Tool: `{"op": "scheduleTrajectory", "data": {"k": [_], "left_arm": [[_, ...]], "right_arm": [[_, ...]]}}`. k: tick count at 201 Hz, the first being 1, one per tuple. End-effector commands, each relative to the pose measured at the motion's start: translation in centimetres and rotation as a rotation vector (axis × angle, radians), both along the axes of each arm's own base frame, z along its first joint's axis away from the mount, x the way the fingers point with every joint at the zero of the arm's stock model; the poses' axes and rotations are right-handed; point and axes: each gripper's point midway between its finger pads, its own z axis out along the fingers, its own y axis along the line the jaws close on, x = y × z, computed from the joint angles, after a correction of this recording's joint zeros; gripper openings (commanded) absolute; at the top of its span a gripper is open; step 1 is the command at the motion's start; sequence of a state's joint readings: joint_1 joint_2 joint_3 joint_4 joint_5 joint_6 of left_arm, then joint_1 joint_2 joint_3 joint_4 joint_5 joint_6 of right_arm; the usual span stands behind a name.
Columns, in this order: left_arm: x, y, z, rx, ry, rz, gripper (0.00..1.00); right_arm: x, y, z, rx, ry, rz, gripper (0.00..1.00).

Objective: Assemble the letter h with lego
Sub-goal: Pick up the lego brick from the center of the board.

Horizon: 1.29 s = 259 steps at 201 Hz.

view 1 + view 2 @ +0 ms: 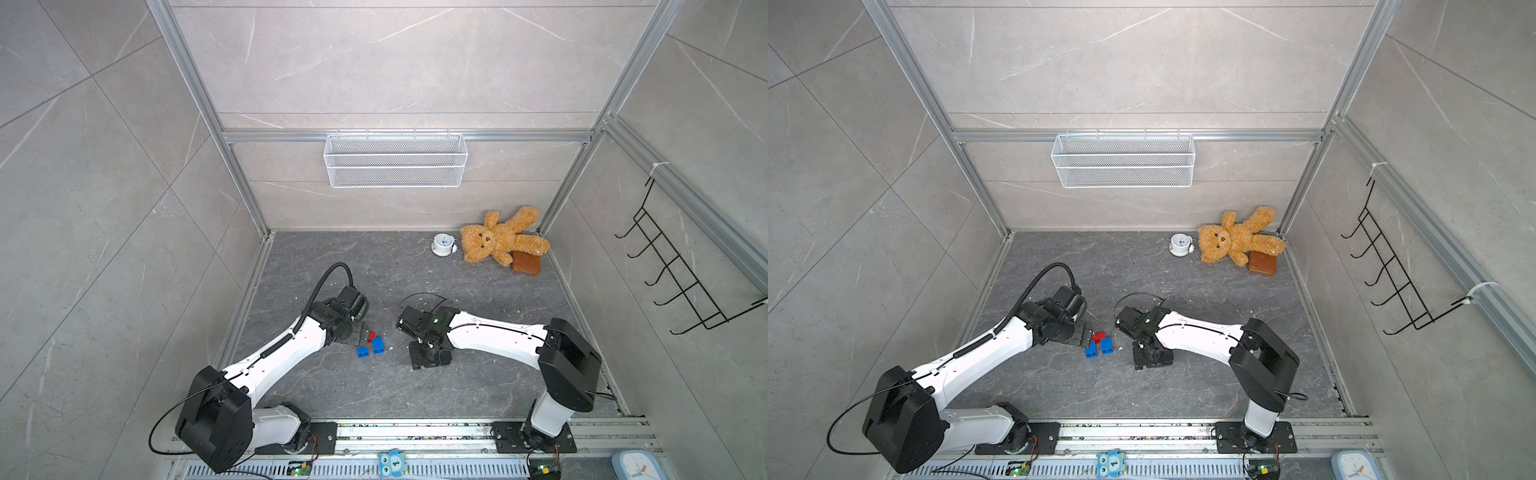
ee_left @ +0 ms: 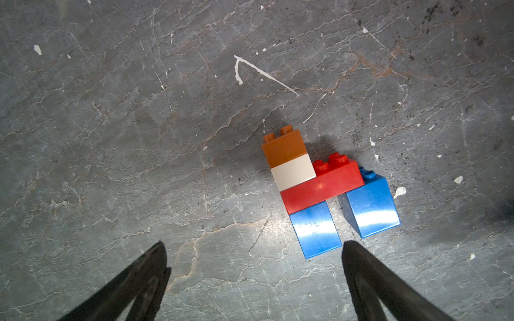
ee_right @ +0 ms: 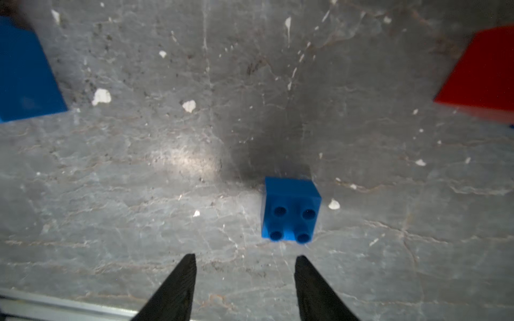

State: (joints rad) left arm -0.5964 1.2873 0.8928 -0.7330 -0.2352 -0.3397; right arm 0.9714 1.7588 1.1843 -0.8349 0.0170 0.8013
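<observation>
Closest to me, on the front rail, sit a small blue owl figure [image 1: 392, 462] and a pale blue clock [image 1: 633, 465] (neither matters to the job).

Just past them, low over the grey table [image 1: 478, 390], the right fingers [image 3: 180, 283] stand partly apart with nothing between them. Just ahead of them a loose blue brick [image 3: 290, 211] stands upright, studs facing the wrist camera; the arm hides it in both top views. I'd call this the fetching step. The brick sits a shade towards one finger, so the next move wants a small sideways correction. Then the fingers can ease forward until they flank its smooth sides, and close.

Beside that, the lego h [image 2: 319, 189] lies flat: brown on white for the stem, a red bar, two blue legs. One blue leg [image 2: 371, 207] looks skewed (perhaps not seated). The left fingers [image 2: 150, 272] are spread wide and empty, well above the h, too high to nudge it, I'd guess.

Well clear in the far corner are a white alarm clock [image 1: 444, 244] and a teddy bear [image 1: 500, 237] lying over a brown block [image 1: 527, 264]. A wire basket [image 1: 395, 162] hangs on the back wall.
</observation>
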Motion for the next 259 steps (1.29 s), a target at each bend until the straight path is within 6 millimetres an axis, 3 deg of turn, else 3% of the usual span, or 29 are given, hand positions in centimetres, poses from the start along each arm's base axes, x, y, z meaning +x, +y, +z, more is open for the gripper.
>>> {"op": "scheduleTrajectory", "data": {"k": [1, 28, 62, 92, 139, 156, 180, 209, 231, 259], "left_arm": [[0.3, -0.3, 1.7, -0.009, -0.039, -0.016, 1.0], [0.2, -0.3, 1.6, -0.009, -0.036, -0.018, 1.0], [0.3, -0.4, 1.5, -0.01, -0.033, -0.019, 1.0], [0.3, -0.3, 1.3, -0.005, -0.029, -0.018, 1.0], [0.3, -0.3, 1.2, 0.001, -0.026, -0.017, 1.0], [0.2, -0.3, 1.2, 0.001, -0.024, -0.018, 1.0], [0.2, -0.3, 1.1, 0.003, -0.021, -0.018, 1.0], [0.3, -0.3, 1.0, 0.003, -0.018, -0.018, 1.0], [0.3, -0.4, 1.1, -0.002, -0.021, -0.02, 1.0], [0.3, -0.6, 1.1, -0.008, -0.017, -0.024, 1.0]], "right_arm": [[0.9, -1.1, -1.1, -0.043, -0.04, -0.034, 0.59], [1.0, -2.3, -1.8, -0.089, -0.049, -0.046, 0.59], [1.1, -2.1, -2.2, -0.078, -0.055, -0.039, 0.58], [1.4, -2.0, -2.6, -0.09, -0.058, -0.026, 0.48], [1.5, -2.6, -3.5, -0.101, -0.042, -0.035, 0.46], [1.6, -2.6, -3.4, -0.1, -0.044, -0.032, 0.38], [1.9, -2.9, -2.0, -0.116, -0.063, -0.036, 0.29], [2.4, -3.5, 2.4, -0.115, -0.123, -0.064, 0.0], [2.5, -4.4, 5.9, -0.103, -0.161, -0.09, 0.0], [3.4, -6.4, 8.4, -0.156, -0.154, -0.121, 0.0]]}}
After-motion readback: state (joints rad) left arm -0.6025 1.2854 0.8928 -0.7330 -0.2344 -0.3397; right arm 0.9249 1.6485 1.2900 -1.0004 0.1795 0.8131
